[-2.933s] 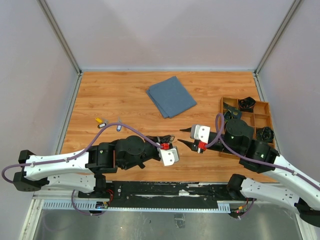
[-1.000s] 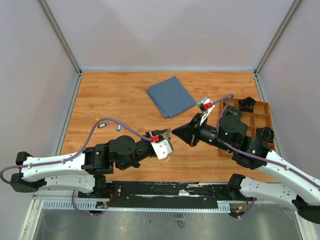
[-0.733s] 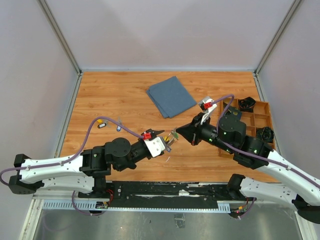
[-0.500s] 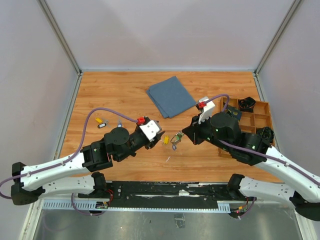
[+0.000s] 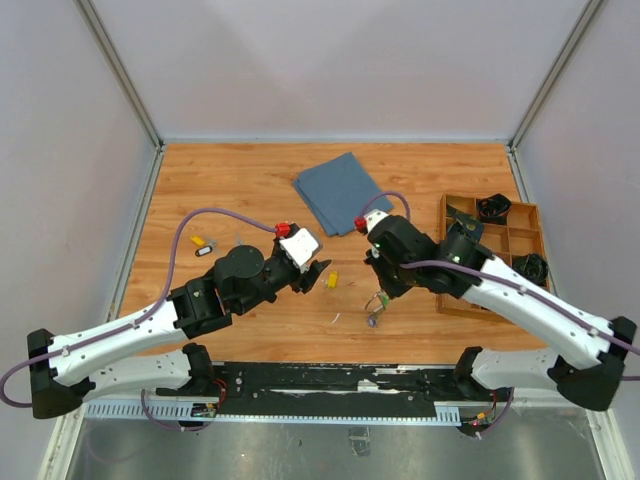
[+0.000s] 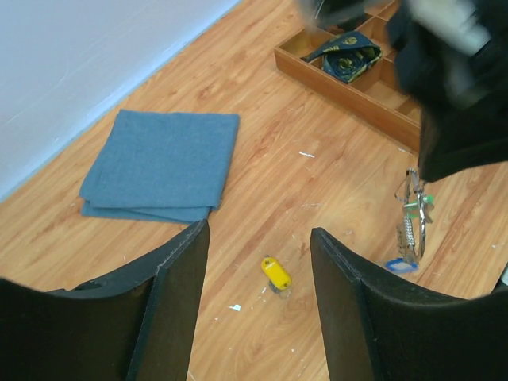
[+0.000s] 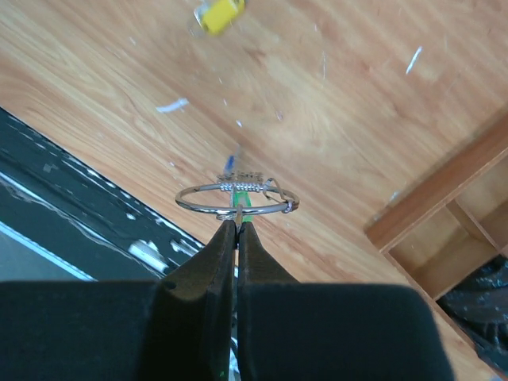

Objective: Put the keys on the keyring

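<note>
right gripper [image 7: 236, 224]: pinching tight on the keyring [image 7: 236, 200], dangling it over the table [image 7: 333, 119]
left gripper [image 6: 258, 234]: hanging wide open, gripping nothing
yellow key [image 6: 275, 274]: lying loose under it

Premises are presenting as a robotics laboratory test cell: plain panel walls [image 5: 330, 60] on aluminium framing [image 5: 120, 75] are enclosing a wood-grain bench [image 5: 230, 180], and two cabled arms [image 5: 120, 335] are standing bolted to a slotted rail [image 5: 330, 378].
</note>
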